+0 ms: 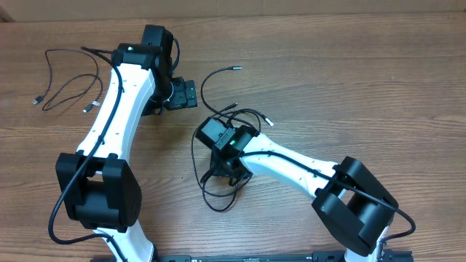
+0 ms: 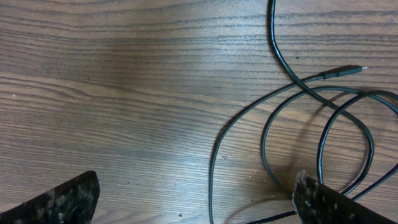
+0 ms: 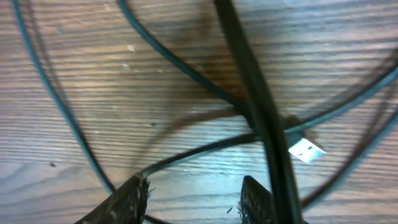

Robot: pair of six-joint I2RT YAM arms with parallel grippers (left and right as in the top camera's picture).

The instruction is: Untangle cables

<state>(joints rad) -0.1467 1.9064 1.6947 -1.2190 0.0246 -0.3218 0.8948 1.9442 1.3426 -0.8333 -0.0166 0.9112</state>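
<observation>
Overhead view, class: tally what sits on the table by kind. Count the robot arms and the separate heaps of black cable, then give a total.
Robot arms: 2
Heaps of black cable: 2
Total: 4

Likely a robotics lab workbench, seen from above. Two white and black robot arms, the left arm (image 1: 120, 102) and the right arm (image 1: 287, 164), reach over a wood-grain table (image 1: 349, 80). Thin black cables (image 2: 272, 31) lie loose on it.
</observation>
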